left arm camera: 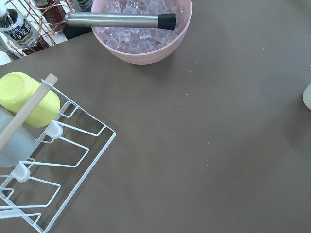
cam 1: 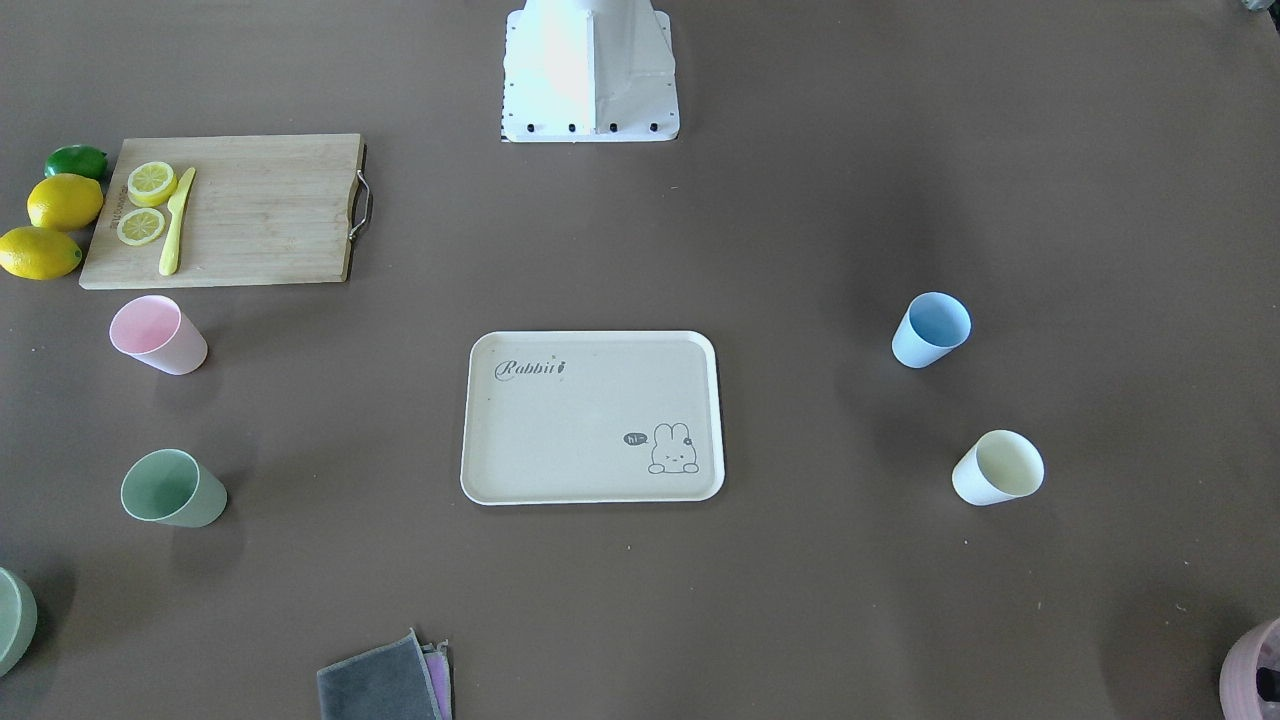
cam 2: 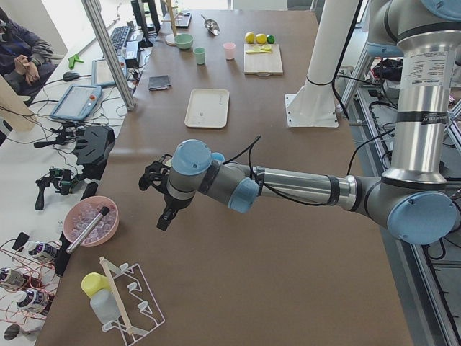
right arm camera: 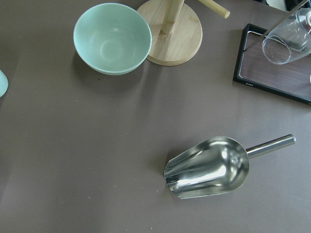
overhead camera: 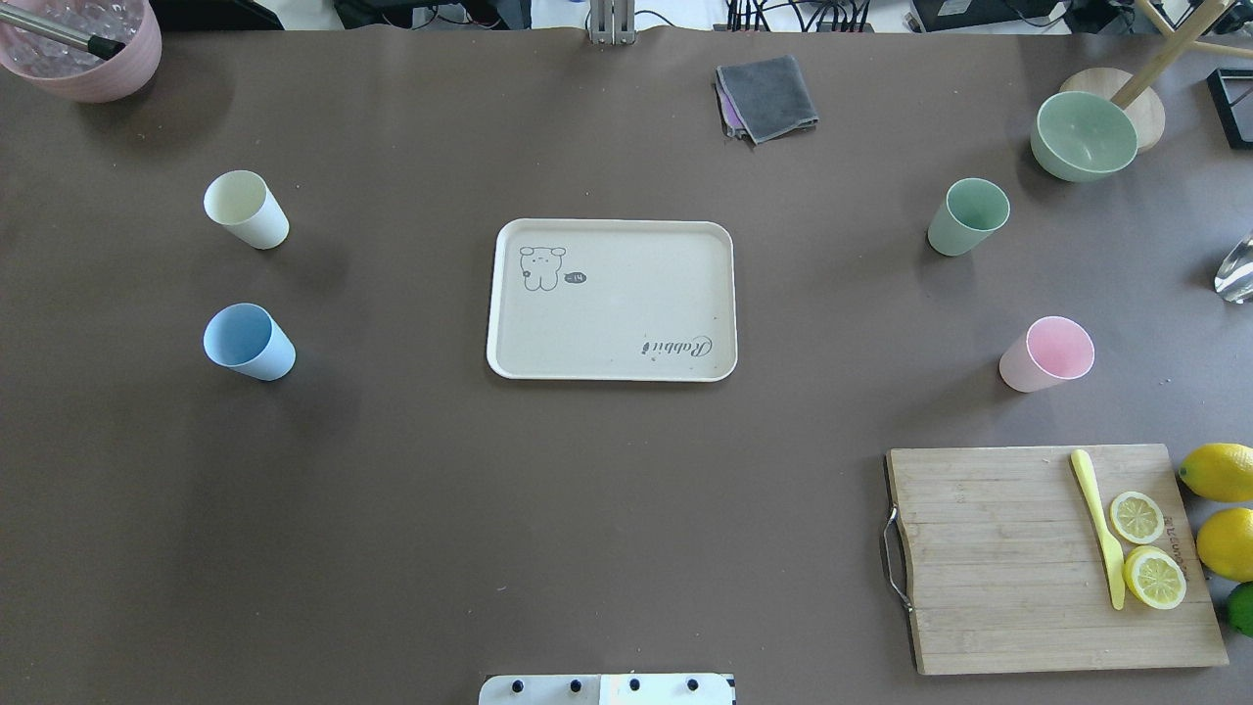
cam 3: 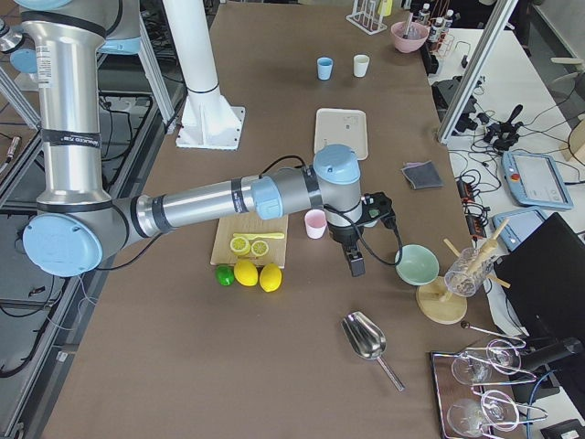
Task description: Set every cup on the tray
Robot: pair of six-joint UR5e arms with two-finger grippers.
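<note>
- One brown table point(overhead camera: 392, 509) carries everything.
- Both arms reach over its ends. For the left gripper point(cam 2: 164, 216) and right gripper point(cam 3: 355, 263), I cannot tell how the jaws stand.
- Tray point(overhead camera: 626, 313) lies mid-table.
- Cream cup point(overhead camera: 245, 208) and blue cup point(overhead camera: 247, 341) stand on its left, green cup point(overhead camera: 967, 215) and pink cup point(overhead camera: 1045, 353) on its right, all well apart from it.

A wooden cutting board point(overhead camera: 1018, 558) carries two lemon slices point(overhead camera: 1137, 517) and a yellow knife point(overhead camera: 1101, 529). Two lemons point(overhead camera: 1219, 472) and a lime point(overhead camera: 1243, 607) lie beside it; a grey cloth point(overhead camera: 768, 96) lies apart.
</note>
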